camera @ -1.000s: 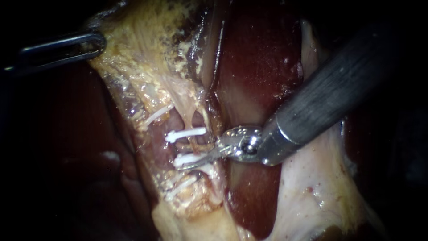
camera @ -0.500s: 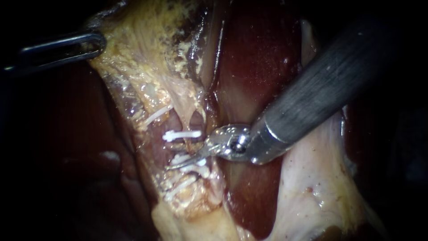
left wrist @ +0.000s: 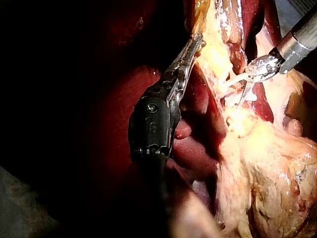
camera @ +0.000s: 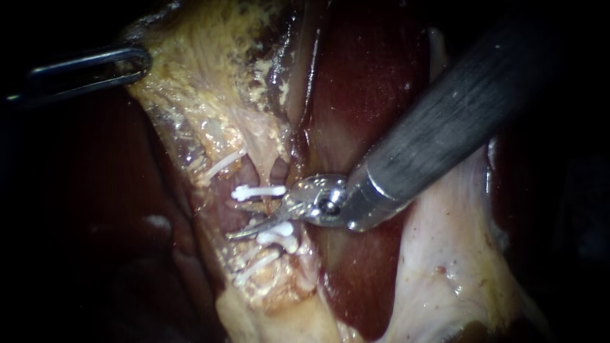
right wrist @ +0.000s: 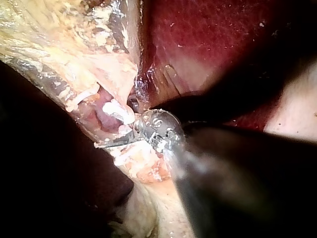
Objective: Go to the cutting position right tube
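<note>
Leftward goes the right instrument [camera: 244, 232] since a second ago. Its slim curved blade was then already reaching almost to the clips' left ends; now it lies in the gap between the upper clip [camera: 257, 191] and the lower clip [camera: 279, 237], with its tip poking out past them on the left. The lower clip sits a touch nearer than it did. No change at the far left, where the left instrument [camera: 138, 63] is well apart from the action, its jaws clamped on the edge of the yellowish tissue [camera: 210, 76], with dark red liver [camera: 368, 95] to the right. Now the target: the clipped tube [camera: 270, 206] runs far to near, with both clips barring it left to right. The blade crosses it squarely and hugs the lower clip more than the upper. So the right instrument is the one on station, and by my reckoning any remaining move is a small nudge, not a reach. Only one blade shows, so I cannot tell whether that tip is parted or closed, or which side of the tube it passes. The endoscope alone shows both clips and the gap. The left wrist view adds the left instrument's toothed jaws pinching tissue. In the right wrist view the shaft hides much, and only one clip is plain beside the blade.
</note>
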